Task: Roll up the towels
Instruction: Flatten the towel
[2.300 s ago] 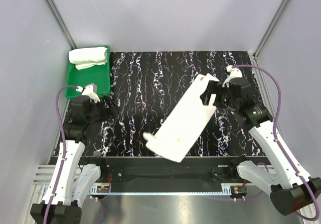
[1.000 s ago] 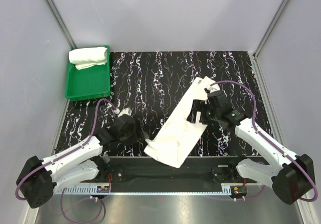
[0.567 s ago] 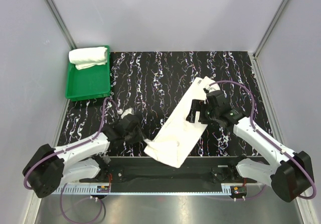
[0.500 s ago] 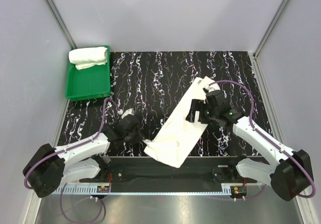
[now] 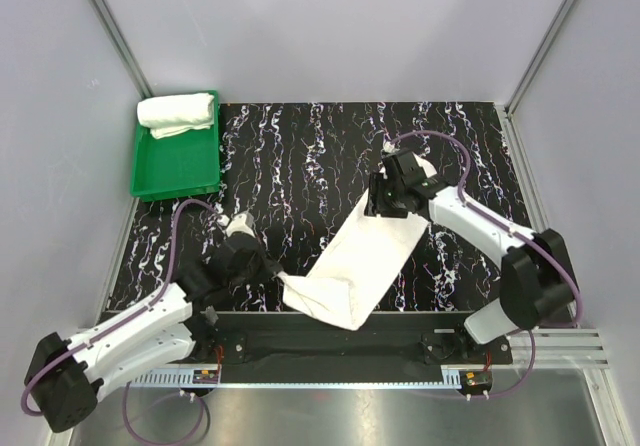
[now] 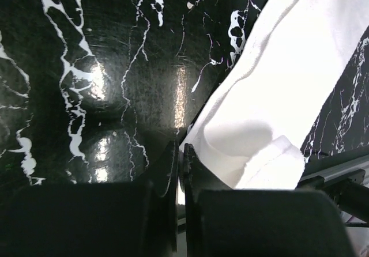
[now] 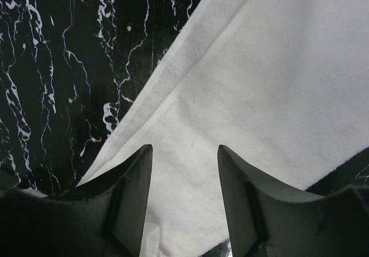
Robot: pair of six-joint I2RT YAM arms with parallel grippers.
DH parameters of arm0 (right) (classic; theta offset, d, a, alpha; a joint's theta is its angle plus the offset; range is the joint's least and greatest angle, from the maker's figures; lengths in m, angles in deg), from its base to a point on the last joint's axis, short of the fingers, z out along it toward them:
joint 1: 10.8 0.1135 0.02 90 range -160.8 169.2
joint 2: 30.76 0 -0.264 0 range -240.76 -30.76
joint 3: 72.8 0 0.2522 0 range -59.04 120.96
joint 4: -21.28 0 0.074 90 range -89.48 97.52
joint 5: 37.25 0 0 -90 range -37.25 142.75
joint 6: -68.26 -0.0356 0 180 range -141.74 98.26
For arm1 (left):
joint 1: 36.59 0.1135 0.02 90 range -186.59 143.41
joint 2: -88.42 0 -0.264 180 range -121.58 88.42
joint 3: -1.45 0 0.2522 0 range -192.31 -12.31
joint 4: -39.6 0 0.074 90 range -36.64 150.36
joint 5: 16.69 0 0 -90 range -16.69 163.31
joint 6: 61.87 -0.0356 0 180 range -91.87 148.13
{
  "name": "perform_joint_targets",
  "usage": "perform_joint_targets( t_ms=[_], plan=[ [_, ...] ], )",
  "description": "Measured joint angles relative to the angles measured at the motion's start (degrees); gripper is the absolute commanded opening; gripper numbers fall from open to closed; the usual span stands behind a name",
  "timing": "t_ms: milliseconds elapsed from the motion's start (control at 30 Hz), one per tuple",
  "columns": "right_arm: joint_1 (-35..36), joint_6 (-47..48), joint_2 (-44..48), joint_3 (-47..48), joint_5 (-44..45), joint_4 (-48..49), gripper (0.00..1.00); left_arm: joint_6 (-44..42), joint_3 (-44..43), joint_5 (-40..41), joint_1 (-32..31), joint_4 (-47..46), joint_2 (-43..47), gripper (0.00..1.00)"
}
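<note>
Seen from above, the flat towel (image 5: 355,261) lies slantwise on the dark marbled tabletop (image 5: 300,146), its near end reaching the front edge. The left fingers (image 5: 270,272) sit at that towel's near left corner and the right fingers (image 5: 380,206) over its far end. With one arm at each end, I judge they mean to draw the cloth straight before any rolling begins. Well apart from the flat towel, to its far left, the green tray (image 5: 150,181) holds a single rolled towel (image 5: 178,114) tucked against its far wall, so half the task looks done.

At the left wrist, the left fingers (image 6: 180,176) are pressed together with a sliver of white showing between them. They seem to be pinching the flat towel's (image 6: 288,72) corner hem, and the cloth puckers just beside them.

At the right wrist, the right fingers (image 7: 135,188) stand apart over the flat towel (image 7: 277,84), gripping nothing. A doubled edge of the cloth runs beneath them, and whether the tips touch it I cannot tell
</note>
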Motion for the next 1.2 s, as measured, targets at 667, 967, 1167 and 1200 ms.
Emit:
perform_joint_targets(
  t_ms=[667, 967, 1167, 1200],
  plan=[
    [8.31, 1.22, -23.08, 16.20, 7.96, -7.63, 0.50, -2.29, 5.16, 1.70, 0.00, 5.25, 6.51, 0.00],
    [8.66, 0.70, -25.66, 16.26, 9.38, -9.27, 0.36, -2.89, 6.32, 2.03, 0.00, 5.29, 7.63, 0.00],
    [8.68, 0.35, -26.16, 16.26, 9.46, -9.31, 0.11, -2.89, 6.86, 2.05, 0.00, 5.27, 7.76, 0.00],
    [8.68, 0.52, -26.16, 16.26, 9.49, -9.29, 0.07, -2.89, 6.88, 2.05, 0.00, 5.27, 7.76, 0.00]
  ],
)
